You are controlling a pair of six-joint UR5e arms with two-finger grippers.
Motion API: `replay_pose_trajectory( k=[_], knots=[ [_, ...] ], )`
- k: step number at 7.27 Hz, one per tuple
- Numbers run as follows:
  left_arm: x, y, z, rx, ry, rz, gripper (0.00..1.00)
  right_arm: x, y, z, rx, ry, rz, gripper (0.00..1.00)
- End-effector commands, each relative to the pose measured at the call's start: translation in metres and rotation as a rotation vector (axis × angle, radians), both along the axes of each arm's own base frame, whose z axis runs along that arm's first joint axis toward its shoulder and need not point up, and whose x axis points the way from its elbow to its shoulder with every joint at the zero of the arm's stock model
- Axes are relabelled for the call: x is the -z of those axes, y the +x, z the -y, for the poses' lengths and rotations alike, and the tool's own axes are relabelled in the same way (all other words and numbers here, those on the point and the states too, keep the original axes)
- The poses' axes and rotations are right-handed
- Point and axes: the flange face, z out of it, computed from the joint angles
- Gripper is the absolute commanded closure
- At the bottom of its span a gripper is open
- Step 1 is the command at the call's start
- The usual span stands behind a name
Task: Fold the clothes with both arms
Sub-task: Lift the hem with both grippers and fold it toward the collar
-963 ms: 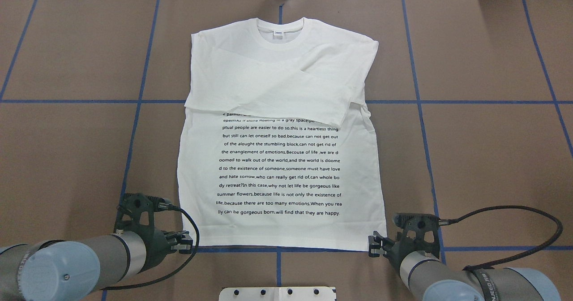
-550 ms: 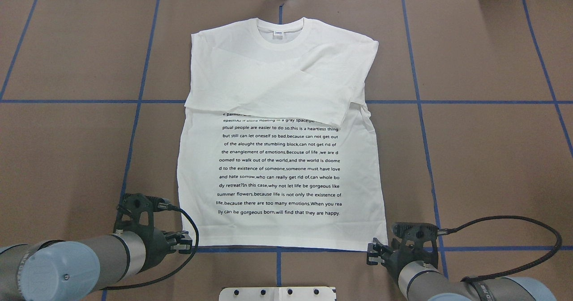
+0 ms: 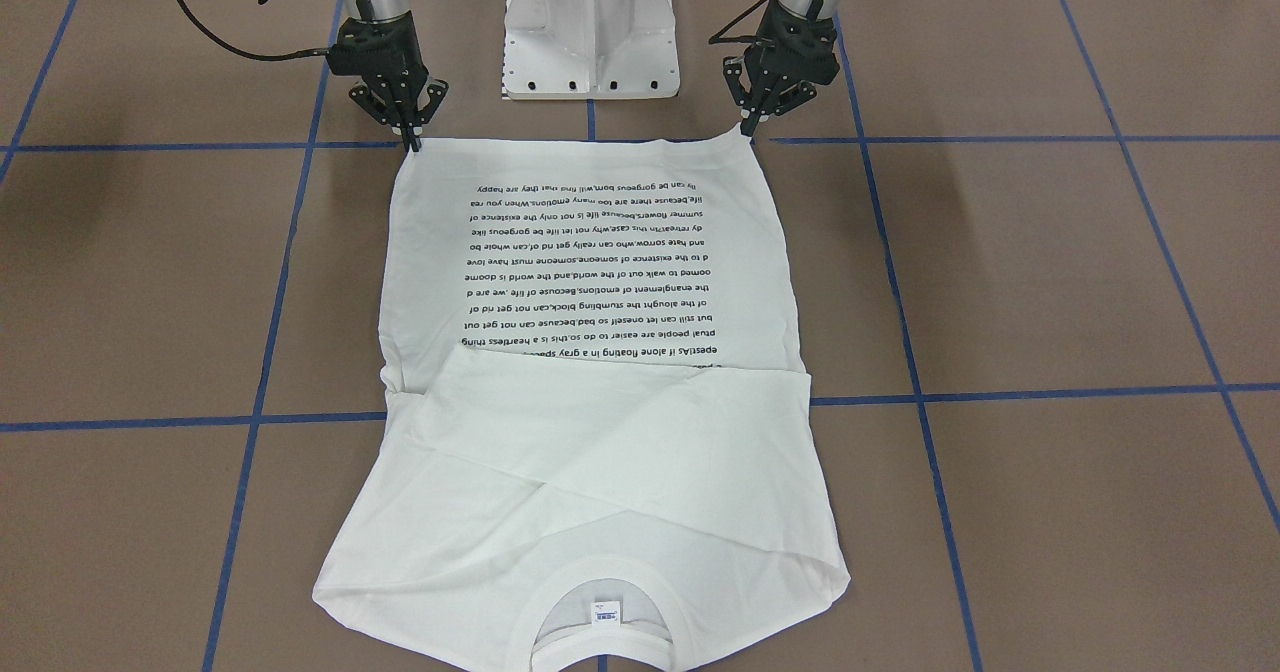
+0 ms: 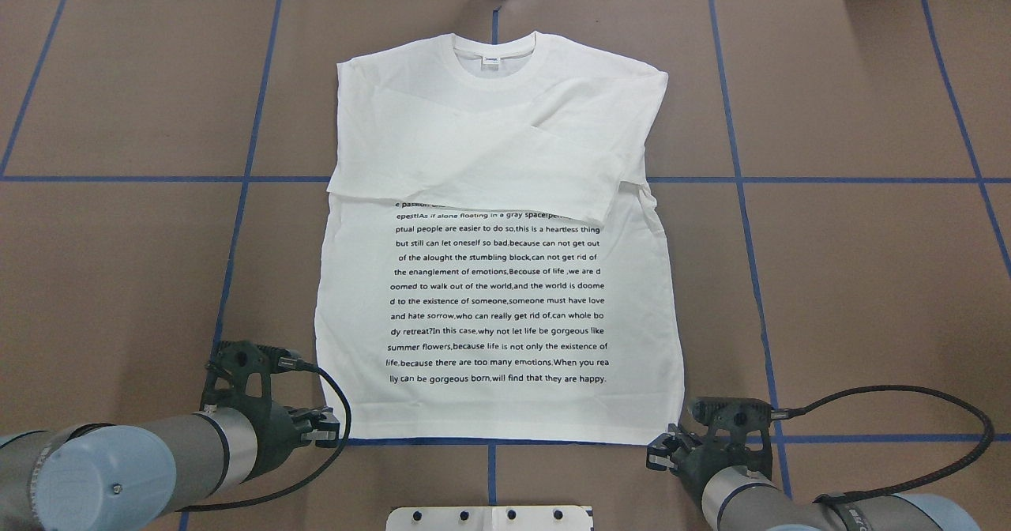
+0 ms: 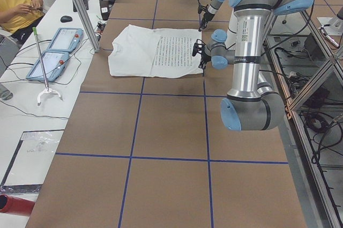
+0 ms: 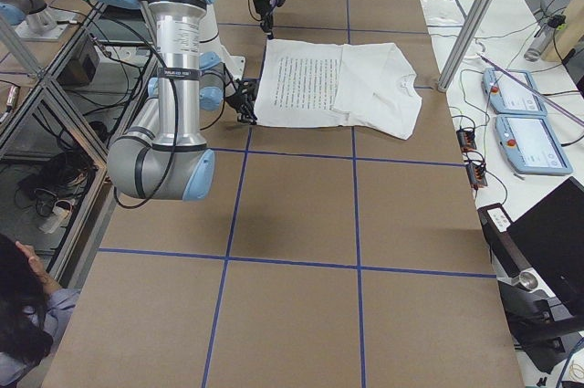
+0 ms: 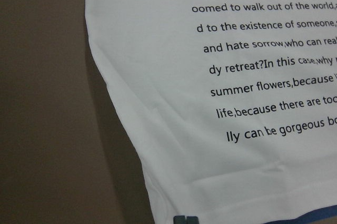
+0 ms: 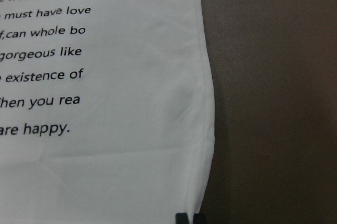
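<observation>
Left pincer [image 3: 750, 130] and right pincer [image 3: 412, 142] pinch T-shirt [image 3: 590, 432] hem corners.

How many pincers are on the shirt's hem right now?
2. The left pincer pinches the T-shirt at the hem corner on the robot's left; the right pincer pinches the hem corner on its right. Neither is hidden.
</observation>
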Motion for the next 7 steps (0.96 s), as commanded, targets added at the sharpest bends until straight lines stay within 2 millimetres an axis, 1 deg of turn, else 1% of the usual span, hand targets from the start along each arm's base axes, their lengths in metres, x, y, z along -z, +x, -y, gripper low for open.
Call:
replay_pose_trajectory(
  k=[1,2,3,4,5,6,7],
  knots=[
    [0.019,-0.013,-0.002,-0.016,0.004,-0.04,1.0,0.026,0.031,0.001,0.01,-0.011,0.001,1.0],
    [0.037,-0.031,-0.004,-0.053,-0.009,-0.077,1.0,0.059,0.062,-0.002,0.05,-0.051,-0.015,1.0],
    [0.069,-0.062,-0.004,-0.069,-0.024,-0.086,1.0,0.098,0.099,-0.004,0.08,-0.081,-0.005,1.0],
    [0.106,-0.104,-0.008,-0.087,-0.041,-0.088,1.0,0.128,0.135,-0.006,0.113,-0.113,-0.001,1.0],
    [0.133,-0.151,-0.008,-0.122,-0.038,-0.084,1.0,0.148,0.167,0.0,0.117,-0.143,0.007,1.0],
    [0.158,-0.164,0.016,-0.121,-0.007,-0.08,1.0,0.155,0.174,0.015,0.102,-0.174,0.01,1.0],
    [0.184,-0.146,0.044,-0.112,0.058,-0.036,1.0,0.166,0.175,0.032,0.086,-0.181,-0.004,1.0]
  ],
)
